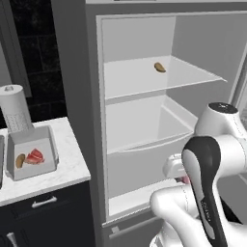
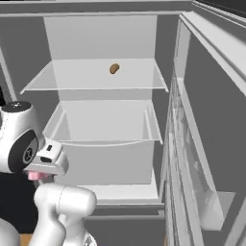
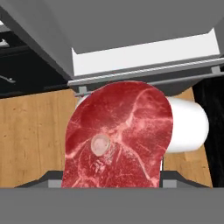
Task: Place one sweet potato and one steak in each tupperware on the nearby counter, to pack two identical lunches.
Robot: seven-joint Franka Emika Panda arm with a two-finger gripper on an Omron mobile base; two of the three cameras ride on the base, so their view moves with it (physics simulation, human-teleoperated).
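Observation:
In the hand view a red marbled steak (image 3: pixel 118 135) stands between my fingers, and my gripper (image 3: pixel 112 181) is shut on it. The hand hangs low in front of the open fridge, and a pink edge of the steak (image 1: pixel 184 180) (image 2: pixel 35 176) shows under it. A brown sweet potato (image 1: pixel 159 67) (image 2: pixel 114 68) lies on the upper fridge shelf. On the counter (image 1: pixel 67 166) to the left sits a grey tupperware (image 1: pixel 48 144) holding another sweet potato (image 1: pixel 20 160) and another steak (image 1: pixel 35 157). A grey edge at the far left (image 1: pixel 1 166) may be a second tupperware.
The fridge (image 1: pixel 140 120) stands open, its door (image 2: pixel 202 144) swung out on the right. A tall white paper towel roll (image 1: pixel 14 113) stands behind the tupperware. Dark cabinets with a silver handle (image 1: pixel 44 201) sit under the counter. Wooden floor (image 3: pixel 30 135) lies below the hand.

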